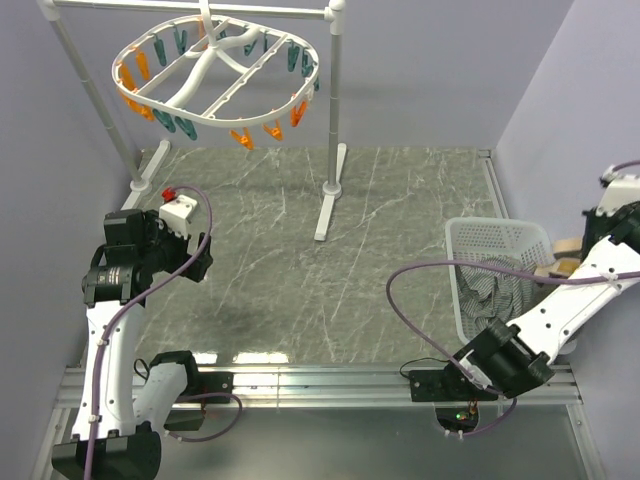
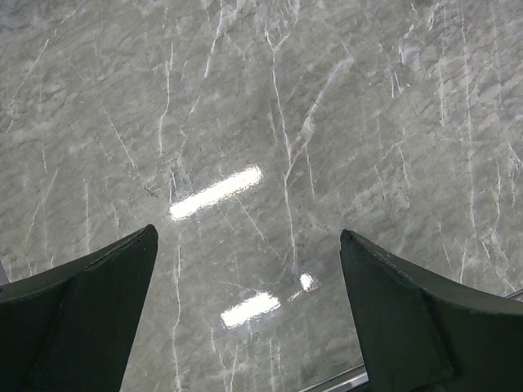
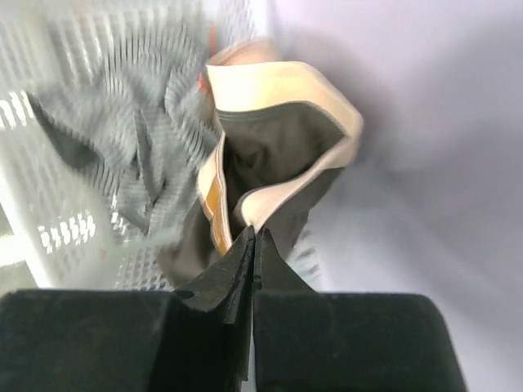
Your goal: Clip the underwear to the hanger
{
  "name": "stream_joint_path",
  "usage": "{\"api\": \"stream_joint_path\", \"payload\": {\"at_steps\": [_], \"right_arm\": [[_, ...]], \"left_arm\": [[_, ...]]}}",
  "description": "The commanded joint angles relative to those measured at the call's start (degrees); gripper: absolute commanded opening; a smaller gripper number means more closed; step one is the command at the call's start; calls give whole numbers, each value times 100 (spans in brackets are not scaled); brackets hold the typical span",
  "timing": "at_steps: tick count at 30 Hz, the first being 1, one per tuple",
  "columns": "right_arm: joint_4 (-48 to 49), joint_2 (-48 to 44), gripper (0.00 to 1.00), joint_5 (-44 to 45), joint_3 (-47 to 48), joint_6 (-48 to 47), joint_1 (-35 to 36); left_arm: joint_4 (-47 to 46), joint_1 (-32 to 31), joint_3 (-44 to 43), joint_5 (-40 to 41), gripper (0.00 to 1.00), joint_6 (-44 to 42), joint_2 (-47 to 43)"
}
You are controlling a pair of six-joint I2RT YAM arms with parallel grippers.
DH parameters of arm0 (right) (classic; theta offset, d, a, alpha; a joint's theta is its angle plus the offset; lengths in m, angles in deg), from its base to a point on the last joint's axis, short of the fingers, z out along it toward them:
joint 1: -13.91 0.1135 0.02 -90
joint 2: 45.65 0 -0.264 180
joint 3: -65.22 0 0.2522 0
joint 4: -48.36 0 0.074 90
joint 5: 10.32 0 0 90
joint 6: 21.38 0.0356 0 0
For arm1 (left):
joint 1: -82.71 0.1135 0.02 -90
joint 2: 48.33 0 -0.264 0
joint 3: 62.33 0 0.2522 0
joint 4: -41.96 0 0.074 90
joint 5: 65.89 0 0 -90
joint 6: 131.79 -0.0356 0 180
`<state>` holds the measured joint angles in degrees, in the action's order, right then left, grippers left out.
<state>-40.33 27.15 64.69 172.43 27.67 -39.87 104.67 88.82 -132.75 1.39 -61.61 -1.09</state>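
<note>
right claw (image 3: pixel 252 238) pinching underwear (image 3: pixel 282 139) at basket (image 3: pixel 49 237), left claw (image 2: pixel 247 233) open

A white perforated plastic basket (image 1: pixel 470 232) sits on the right of the grey marble-patterned tabletop (image 1: pixel 300 260), holding a crumpled grey striped cloth (image 1: pixel 495 285). A white pole rail stand (image 1: pixel 331 150) rises at the far edge.
</note>
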Motion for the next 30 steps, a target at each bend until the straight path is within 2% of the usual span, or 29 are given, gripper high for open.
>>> {"api": "stream_joint_path", "payload": {"at_steps": [1,5,13,17,18,22,24,25,28,30], "right_arm": [[-786,-90,0,-523,1007,122,-1],[-777,-309,0,-681,1491,87,148],[-768,-556,0,-2277,2282,201,368],[-305,-845,0,-3045,2424,666,824],[-128,-924,0,-3115,2363,832,1173],[908,-1468,0,-3467,1530,2113,2098],[1594,-1627,0,-3547,625,2694,2693],[1822,-1802,0,-3512,-83,2880,2915],[2807,-2093,0,-3143,-1393,3505,3652],[3510,-2234,0,-2846,-1959,3908,4014]], "left_arm": [[-140,-22,-310,-198,99,30,65],[-149,-31,-345,-233,99,48,75],[-158,-22,-486,-391,99,197,215],[-166,-31,-547,-470,99,241,233],[-175,-31,-556,-496,99,241,233],[-105,-22,-582,-741,99,154,180],[-35,-31,-556,-865,99,13,101],[-17,-31,-548,-1014,99,-48,66],[18,-22,-442,-1173,99,-259,-75],[105,-31,-381,-1296,99,-453,-162]]}}
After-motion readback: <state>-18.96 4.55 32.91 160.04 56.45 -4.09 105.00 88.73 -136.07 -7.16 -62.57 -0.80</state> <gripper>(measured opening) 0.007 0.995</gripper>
